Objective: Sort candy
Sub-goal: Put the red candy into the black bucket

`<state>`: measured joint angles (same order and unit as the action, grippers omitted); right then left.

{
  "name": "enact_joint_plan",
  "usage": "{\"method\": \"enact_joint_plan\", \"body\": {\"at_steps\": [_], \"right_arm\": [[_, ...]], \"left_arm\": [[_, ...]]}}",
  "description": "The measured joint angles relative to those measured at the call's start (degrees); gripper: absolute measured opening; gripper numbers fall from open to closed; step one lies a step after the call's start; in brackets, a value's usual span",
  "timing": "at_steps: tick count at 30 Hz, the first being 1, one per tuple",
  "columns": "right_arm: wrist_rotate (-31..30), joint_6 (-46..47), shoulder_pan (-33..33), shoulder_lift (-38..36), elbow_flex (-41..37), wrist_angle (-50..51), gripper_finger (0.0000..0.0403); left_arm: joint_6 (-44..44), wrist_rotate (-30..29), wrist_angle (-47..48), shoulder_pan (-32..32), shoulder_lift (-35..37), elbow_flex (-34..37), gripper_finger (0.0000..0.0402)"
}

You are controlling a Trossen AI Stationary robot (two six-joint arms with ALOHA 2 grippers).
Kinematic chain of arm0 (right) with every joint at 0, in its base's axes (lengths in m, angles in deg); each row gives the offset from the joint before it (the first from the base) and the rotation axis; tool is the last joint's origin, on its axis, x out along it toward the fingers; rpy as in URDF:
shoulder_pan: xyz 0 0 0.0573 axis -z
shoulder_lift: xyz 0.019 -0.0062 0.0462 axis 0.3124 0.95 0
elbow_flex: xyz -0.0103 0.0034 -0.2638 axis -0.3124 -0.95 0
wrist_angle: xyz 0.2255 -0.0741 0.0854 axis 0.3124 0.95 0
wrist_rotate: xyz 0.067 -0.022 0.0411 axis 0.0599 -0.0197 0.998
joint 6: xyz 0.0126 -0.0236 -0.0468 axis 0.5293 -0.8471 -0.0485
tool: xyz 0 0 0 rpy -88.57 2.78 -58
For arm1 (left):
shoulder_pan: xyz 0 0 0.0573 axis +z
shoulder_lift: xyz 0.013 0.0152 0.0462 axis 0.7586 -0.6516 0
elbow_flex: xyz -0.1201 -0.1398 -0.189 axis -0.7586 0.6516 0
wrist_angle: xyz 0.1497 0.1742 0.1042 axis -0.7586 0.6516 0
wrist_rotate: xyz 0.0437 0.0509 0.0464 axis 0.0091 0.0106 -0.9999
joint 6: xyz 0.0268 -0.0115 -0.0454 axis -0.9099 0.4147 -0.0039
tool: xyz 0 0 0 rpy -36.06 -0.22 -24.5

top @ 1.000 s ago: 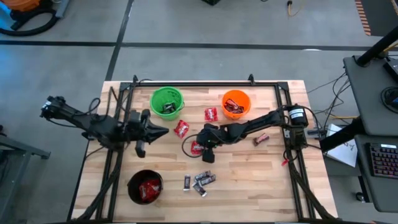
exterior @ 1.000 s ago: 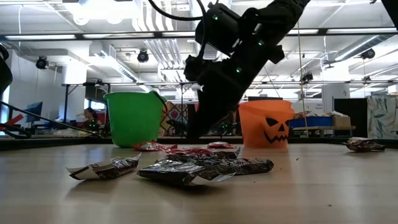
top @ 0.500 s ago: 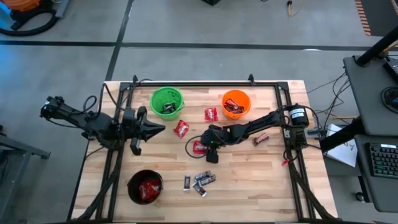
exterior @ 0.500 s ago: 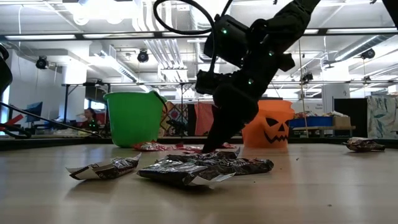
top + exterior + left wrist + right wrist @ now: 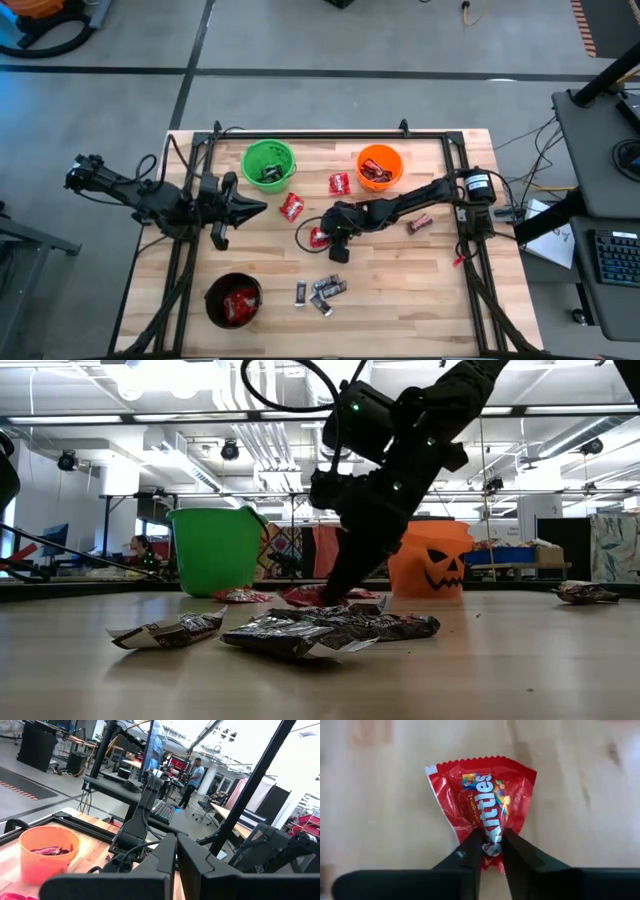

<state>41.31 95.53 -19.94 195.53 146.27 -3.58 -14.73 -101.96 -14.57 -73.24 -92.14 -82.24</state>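
The candy lies scattered on the wooden table. My right gripper (image 5: 491,851) reaches slanting down to the table's middle and is shut on a bright red packet (image 5: 482,795), also seen from above (image 5: 316,238). Two more red packets (image 5: 291,207) (image 5: 340,183) lie flat toward the far side. Small black-silver bars (image 5: 322,290) lie near the front, and a dark brown-red bar (image 5: 420,223) lies at the right. My left gripper (image 5: 262,208) hangs shut above the table's left part, holding nothing. My right gripper pinches the red packet's end nearest the gripper (image 5: 491,837) between its two fingertips (image 5: 470,851), and the wrapper bunches there. The fingers come slanting down from the table's right side. The rest of the packet spreads out flat on the wood beyond the fingers.
A green bucket (image 5: 269,164) and an orange bucket (image 5: 379,167) stand at the far side. A black bucket (image 5: 233,300) holding red packets stands near the front left. Black frame rails (image 5: 330,134) run along the table's edges.
My right gripper has shut on the red packet at the table's middle and has sunk slightly toward it. The packet has stayed on the table.
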Motion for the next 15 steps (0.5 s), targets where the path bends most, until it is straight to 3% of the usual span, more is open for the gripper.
{"method": "enact_joint_plan", "body": {"at_steps": [6,15], "right_arm": [[10.92,7.01,1.50,-3.47,3.22,0.03,0.0039],[37.85,29.27,8.20,-12.33,8.95,-1.25,0.0043]], "left_arm": [[-1.93,1.76,0.21,-0.24,-0.07,-0.04,0.0024],[-4.49,3.27,7.55,-0.28,-2.03,-0.07,0.0173]]}}
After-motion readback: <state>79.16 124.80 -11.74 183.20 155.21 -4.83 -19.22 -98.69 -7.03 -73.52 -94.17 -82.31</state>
